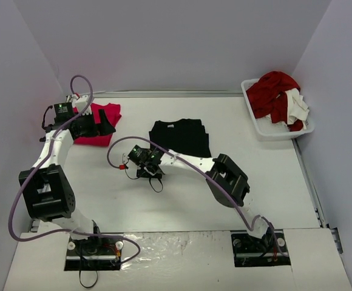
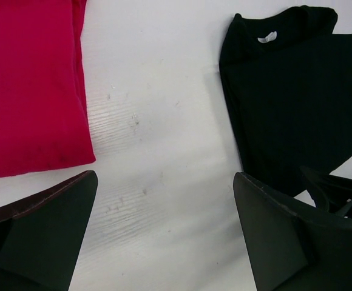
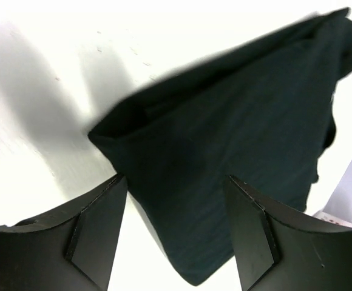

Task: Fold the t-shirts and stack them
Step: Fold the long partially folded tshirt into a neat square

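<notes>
Cloth governs handling here: both shirts are light and limp, and will sag or unfold if lifted by a single layer. The black shirt [image 3: 236,139], folded flat on the table [image 1: 176,200], lies just ahead of the right fingers [image 3: 97,233]. Its near edge shows in the gap between them. These fingers stand partly spread and pinch nothing.

The pink shirt [image 2: 30,85], also folded, lies ahead and to the left of the left fingers [image 2: 42,233]. These are spread wide over bare table and hold nothing. The black shirt lies ahead to their right.

Recommended hold: pinch through all layers at a folded edge or corner, close to the table, so the bundle lifts as one. Expect slight drag on the table. Support the opposite edge where possible to keep the fold from opening.
</notes>
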{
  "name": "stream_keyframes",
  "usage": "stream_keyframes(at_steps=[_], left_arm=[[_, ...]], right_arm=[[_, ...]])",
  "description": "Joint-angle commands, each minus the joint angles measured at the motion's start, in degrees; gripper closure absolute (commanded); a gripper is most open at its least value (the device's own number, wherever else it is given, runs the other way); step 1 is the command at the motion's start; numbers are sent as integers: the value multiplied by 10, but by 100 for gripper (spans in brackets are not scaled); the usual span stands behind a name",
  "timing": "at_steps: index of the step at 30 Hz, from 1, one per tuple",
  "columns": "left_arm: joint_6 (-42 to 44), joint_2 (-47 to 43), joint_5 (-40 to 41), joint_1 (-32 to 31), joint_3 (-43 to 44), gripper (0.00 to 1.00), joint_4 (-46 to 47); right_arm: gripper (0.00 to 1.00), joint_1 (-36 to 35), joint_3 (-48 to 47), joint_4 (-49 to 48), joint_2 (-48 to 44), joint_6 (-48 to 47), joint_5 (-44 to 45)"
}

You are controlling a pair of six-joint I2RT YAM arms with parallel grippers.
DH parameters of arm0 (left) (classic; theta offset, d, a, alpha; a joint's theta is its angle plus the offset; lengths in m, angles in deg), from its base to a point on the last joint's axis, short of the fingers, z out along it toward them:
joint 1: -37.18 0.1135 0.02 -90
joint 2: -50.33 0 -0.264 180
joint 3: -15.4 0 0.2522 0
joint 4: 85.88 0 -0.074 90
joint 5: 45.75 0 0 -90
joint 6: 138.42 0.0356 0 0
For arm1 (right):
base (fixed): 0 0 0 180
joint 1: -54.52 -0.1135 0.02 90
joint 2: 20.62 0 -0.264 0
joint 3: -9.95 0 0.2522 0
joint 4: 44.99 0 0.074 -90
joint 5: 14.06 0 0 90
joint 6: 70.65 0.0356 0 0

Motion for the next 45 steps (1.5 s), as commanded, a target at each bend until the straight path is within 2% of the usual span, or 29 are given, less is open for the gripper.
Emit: stream_keyframes(at_steps=[1, 13, 14, 15, 17, 19, 20, 24, 31, 37, 41, 45], left_arm=[[-1, -19, -2, 9, -7, 6, 12], [-15, -8, -24, 16, -14, 6, 24], [-16, -6, -27, 17, -15, 6, 25], [-16, -4, -28, 17, -14, 6, 24], [-19, -2, -32, 17, -14, 6, 24], [-22, 2, -31, 18, -13, 6, 22], [-23, 3, -38, 17, -10, 6, 21], [-38, 17, -67, 18, -11, 6, 23], [-116, 43, -147, 10, -24, 6, 61], [-160, 78, -185, -50, -24, 6, 76], [-276, 110, -216, -69, -42, 6, 166], [-304, 141, -214, -93, -32, 6, 170]], right_arm=[[40, -3, -33, 29, 8, 13, -3], [42, -10, -40, 31, 51, 18, -6], [45, -10, -43, 31, 58, 18, -5], [49, -10, -45, 31, 61, 19, -4], [76, -11, -53, 35, 72, 19, -1], [98, -11, -58, 40, 75, 19, 2], [100, -11, -60, 40, 74, 19, 3], [100, -10, -62, 48, 63, 17, 9], [100, -5, -60, 60, 24, 5, 33], [100, 12, -62, 67, -5, 5, 38], [100, 21, -63, 70, -19, 4, 41], [100, 26, -69, 73, -27, 2, 43]])
